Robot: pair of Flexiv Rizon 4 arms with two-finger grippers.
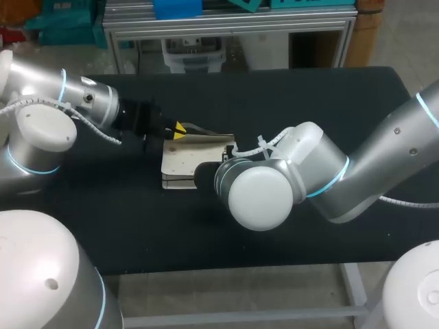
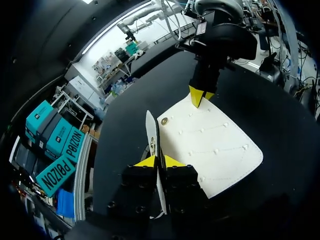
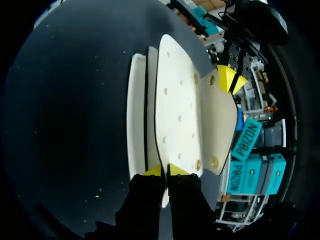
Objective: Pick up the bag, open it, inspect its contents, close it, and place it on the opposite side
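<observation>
On the bag [image 3: 177, 115] edge, unseen overhead, right gripper [image 3: 164, 171] clamps

No word, number, label or sign can be read on the cream studded leather bag [image 1: 192, 157] or on the black desk [image 1: 274, 103]. A small pale tag [image 2: 201, 27] at the right arm's wrist is too small to read.

Cream bag [image 1: 188, 161] with small studs and snap buttons lies flat, one flap [image 2: 150, 130] lifted upright on edge, apparently partly open
</observation>
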